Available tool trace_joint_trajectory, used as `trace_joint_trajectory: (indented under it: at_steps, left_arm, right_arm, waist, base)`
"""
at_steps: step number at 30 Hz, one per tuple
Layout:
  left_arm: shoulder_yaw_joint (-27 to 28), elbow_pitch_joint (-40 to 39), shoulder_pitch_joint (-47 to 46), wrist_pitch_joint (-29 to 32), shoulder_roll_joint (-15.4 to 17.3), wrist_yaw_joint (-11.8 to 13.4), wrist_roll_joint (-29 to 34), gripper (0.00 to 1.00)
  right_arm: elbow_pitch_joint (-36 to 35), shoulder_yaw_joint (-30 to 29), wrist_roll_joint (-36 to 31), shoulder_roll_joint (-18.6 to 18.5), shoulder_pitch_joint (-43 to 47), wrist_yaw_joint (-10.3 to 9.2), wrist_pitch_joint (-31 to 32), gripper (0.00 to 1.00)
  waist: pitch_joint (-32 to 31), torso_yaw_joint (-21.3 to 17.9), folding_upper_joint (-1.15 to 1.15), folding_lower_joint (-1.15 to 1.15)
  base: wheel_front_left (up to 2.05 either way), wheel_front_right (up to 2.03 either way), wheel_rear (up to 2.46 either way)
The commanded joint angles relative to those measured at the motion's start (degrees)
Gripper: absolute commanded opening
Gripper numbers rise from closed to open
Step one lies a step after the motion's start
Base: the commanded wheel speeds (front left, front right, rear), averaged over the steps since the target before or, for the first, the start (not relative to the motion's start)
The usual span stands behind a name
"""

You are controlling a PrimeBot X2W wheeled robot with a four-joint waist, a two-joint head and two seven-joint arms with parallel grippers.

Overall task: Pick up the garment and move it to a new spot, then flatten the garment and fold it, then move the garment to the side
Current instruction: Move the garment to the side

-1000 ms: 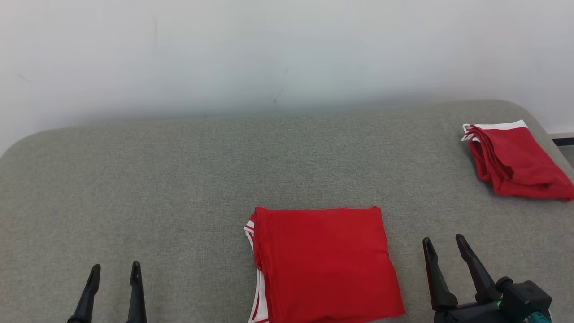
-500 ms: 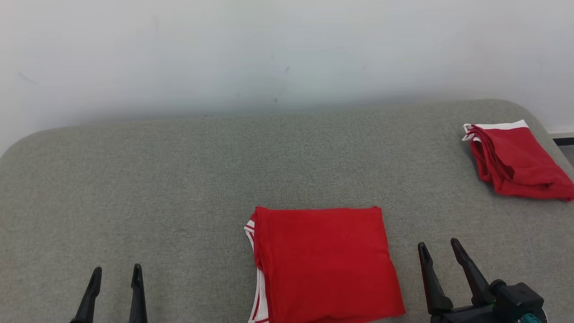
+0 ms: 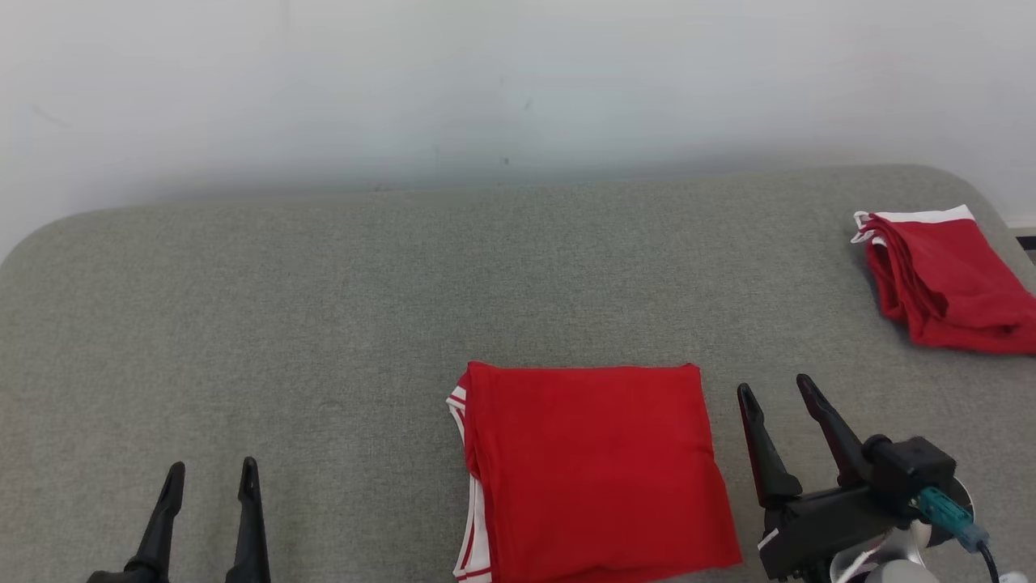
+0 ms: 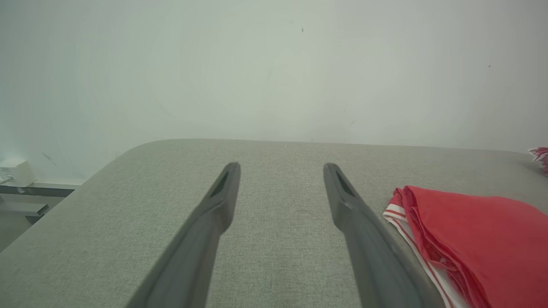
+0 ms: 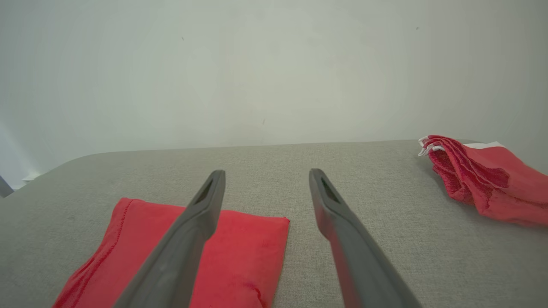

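Observation:
The garment (image 3: 591, 470) is a red cloth with white-striped trim, folded into a neat square at the near middle of the grey padded surface (image 3: 324, 308). My right gripper (image 3: 774, 387) stands open just to the right of the garment, touching nothing. In the right wrist view that gripper (image 5: 267, 173) has the garment (image 5: 244, 252) lying under its left finger. My left gripper (image 3: 212, 470) is open at the lower left, well apart from the cloth. In the left wrist view, the left gripper (image 4: 281, 169) has the garment (image 4: 479, 231) to its right.
A second red garment (image 3: 947, 283), loosely folded with a white band, lies at the far right edge; it also appears in the right wrist view (image 5: 483, 179). A pale wall (image 3: 518, 81) rises behind the surface. A small white box (image 4: 15, 171) sits on a ledge off the left end.
The head camera has shifted slightly. My right gripper has moved forward and a little left, closer to the garment's right edge. The left gripper has barely moved.

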Motion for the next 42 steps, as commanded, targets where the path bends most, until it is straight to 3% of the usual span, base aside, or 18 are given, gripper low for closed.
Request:
trace_joint_trajectory:
  at_steps: [1,9,19,28,29,30,31,33,42]
  left_arm:
    - [-0.24,-0.07,-0.79,0.01,0.21,-0.05,0.25,1.0]
    - [-1.31,0.45,-2.17,0.01,0.09,0.08,-0.18,1.0]
    - [-2.34,0.94,-4.39,0.01,-0.04,0.38,-0.55,1.0]
    - [-2.64,0.8,-4.54,0.01,-0.11,1.04,-0.89,1.0]
    - [-2.74,0.74,-4.36,0.01,-0.12,1.21,-1.06,1.0]
    - [-2.79,0.72,-4.37,0.01,-0.13,1.33,-1.13,1.0]
    - [-2.91,0.72,-4.49,0.01,-0.13,1.37,-1.22,1.0]
    - [-2.98,0.69,-4.69,0.01,-0.13,1.39,-1.29,1.0]
    - [-4.39,-0.1,-7.88,0.01,-0.15,1.33,-2.04,1.0]
  right_arm:
    - [1.57,0.25,-0.63,-0.3,-1.55,-0.15,1.18,1.0]
    - [11.67,1.08,-0.65,-0.62,-6.73,-0.15,4.68,1.0]
    - [27.18,3.14,1.54,1.13,-12.49,-0.15,3.54,1.0]
    - [35.2,4.17,3.08,3.31,-11.77,-0.15,1.92,1.0]
    - [35.85,5.56,3.89,4.25,-11.08,-0.06,2.13,0.42]
    - [36.01,6.15,4.29,4.59,-10.93,-0.01,2.27,0.09]
    - [36.14,6.57,4.69,4.73,-10.96,-0.01,2.26,0.0]
    - [36.26,6.92,5.08,4.75,-11.24,-0.01,2.24,0.0]
    - [33.54,7.95,5.92,-3.5,-23.33,-0.17,1.5,0.0]
  waist:
    - [0.95,0.92,0.0,0.0]
    - [2.79,3.15,0.0,0.0]
    - [4.97,5.16,0.0,0.0]
    - [5.55,5.24,0.0,0.0]
    - [5.59,5.03,0.0,0.0]
    - [5.66,4.91,0.0,0.0]
    - [5.75,4.83,0.0,0.0]
    - [5.92,4.74,0.0,0.0]
    - [10.6,4.17,0.0,0.0]
  base:
    - [0.0,0.0,0.0]
    - [0.0,0.0,0.0]
    - [0.0,0.0,0.0]
    - [0.0,0.0,0.0]
    - [0.0,0.0,0.0]
    - [0.0,0.0,0.0]
    - [0.0,0.0,0.0]
    - [0.0,0.0,0.0]
    - [0.0,0.0,0.0]
